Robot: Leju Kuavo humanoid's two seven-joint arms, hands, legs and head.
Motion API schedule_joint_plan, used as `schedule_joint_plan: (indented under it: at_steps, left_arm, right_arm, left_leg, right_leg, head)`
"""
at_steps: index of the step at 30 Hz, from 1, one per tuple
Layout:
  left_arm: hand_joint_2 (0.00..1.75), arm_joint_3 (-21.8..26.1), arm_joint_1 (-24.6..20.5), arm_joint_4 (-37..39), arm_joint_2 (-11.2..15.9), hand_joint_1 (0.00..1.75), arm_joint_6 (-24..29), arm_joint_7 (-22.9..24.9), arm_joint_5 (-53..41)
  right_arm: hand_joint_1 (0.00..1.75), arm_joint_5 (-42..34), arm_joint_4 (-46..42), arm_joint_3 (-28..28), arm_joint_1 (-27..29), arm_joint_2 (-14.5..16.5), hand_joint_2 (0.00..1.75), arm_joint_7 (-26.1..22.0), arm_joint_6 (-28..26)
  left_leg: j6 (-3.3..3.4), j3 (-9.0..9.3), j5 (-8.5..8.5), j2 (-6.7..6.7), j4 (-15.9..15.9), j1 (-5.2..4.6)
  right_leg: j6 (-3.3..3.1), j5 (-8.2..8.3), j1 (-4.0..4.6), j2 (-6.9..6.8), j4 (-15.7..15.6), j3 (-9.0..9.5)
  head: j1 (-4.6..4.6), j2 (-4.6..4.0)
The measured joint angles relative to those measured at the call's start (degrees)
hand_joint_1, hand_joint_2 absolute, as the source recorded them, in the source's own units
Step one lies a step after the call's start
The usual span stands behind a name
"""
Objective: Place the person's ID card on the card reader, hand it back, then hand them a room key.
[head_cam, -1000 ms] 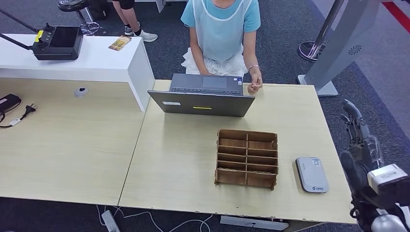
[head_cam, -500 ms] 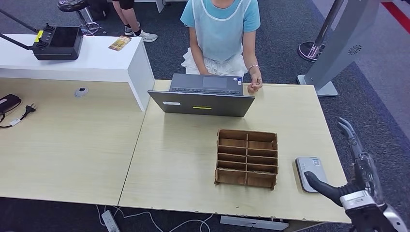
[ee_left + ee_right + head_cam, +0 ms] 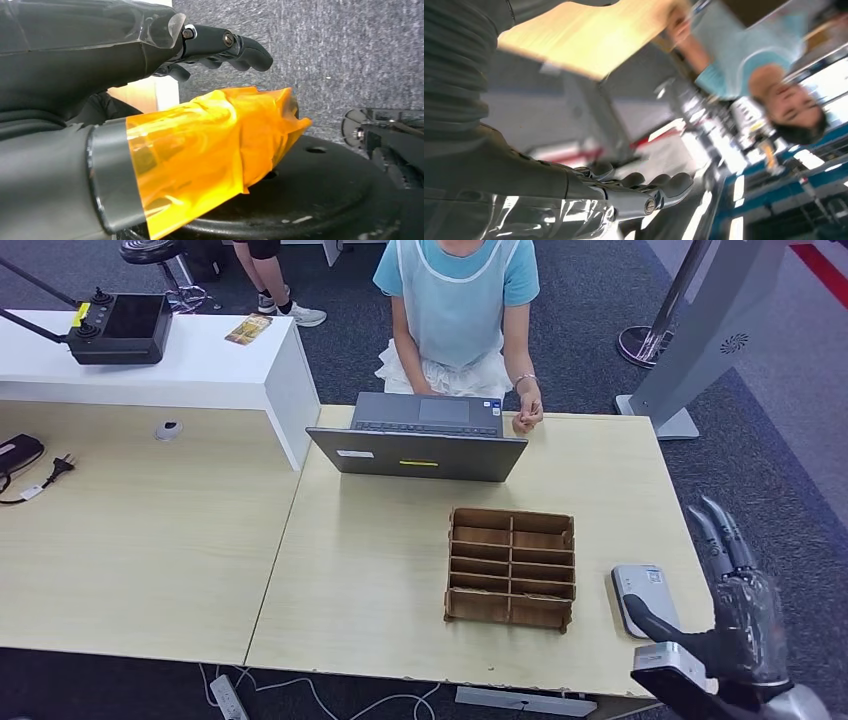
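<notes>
Grey card reader [image 3: 642,598] lies on the worktop [image 3: 380,570], its near corner hidden behind the right hand [image 3: 735,615], fingers spread, holding nothing. Left hand [image 3: 150,55] likewise loose, empty.

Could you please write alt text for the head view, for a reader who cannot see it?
The right robot hand, open, hovers at the light wooden desk's right edge beside a small grey card reader. A brown wooden slotted organiser sits mid-desk; a person in a light blue top sits behind a grey laptop.
</notes>
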Motion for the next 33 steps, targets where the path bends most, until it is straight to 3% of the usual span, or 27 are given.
schedule_joint_plan:
  at_steps: [2,5,14,24,33]
  left_arm:
    - [0.00,0.0,0.0,0.0,-0.1,0.00,-0.1,0.4,-0.3]
    - [0.00,0.0,0.0,0.0,-0.1,0.00,-0.1,0.7,-0.7]
    - [0.00,0.0,-0.2,0.0,-0.2,0.00,-0.7,1.2,-1.5]
    - [0.00,0.0,-0.2,0.0,-0.2,0.00,-0.9,1.3,-1.2]
    - [0.00,0.0,-0.2,0.0,-0.2,0.00,-0.9,1.3,-1.2]
  right_arm:
    - [0.00,8.8,0.0,1.5,0.5,0.0,1.75,4.6,-3.6]
    - [0.00,15.2,0.2,3.7,0.6,-0.2,1.75,9.7,-5.1]
    - [0.00,17.0,2.3,12.2,-1.9,-4.3,1.75,14.7,1.3]
    - [0.02,18.5,3.6,16.2,-3.2,-6.5,1.75,17.8,4.0]
    - [0.33,19.3,4.7,17.9,-4.0,-6.8,1.75,19.4,6.3]
  left_leg:
    - [0.00,-0.01,-0.01,0.01,0.0,0.00]
    - [0.02,-0.01,-0.03,0.01,0.0,0.00]
    - [0.03,-0.02,-0.02,0.01,0.0,0.00]
    - [0.03,-0.02,-0.03,0.01,0.0,0.00]
    - [0.03,-0.02,-0.03,0.01,0.0,0.00]
  right_leg:
    - [0.00,0.00,0.00,0.01,0.0,0.00]
    - [0.00,0.00,0.00,0.02,0.0,0.00]
    - [0.01,0.00,0.00,0.00,0.0,0.01]
    - [0.01,0.00,0.00,0.01,0.0,-0.01]
    - [0.01,0.00,0.00,0.01,0.0,0.00]
  head:
    - [-0.01,0.00]
    - [-0.01,0.00]
    - [0.00,0.00]
    - [-0.01,0.00]
    - [-0.01,0.00]
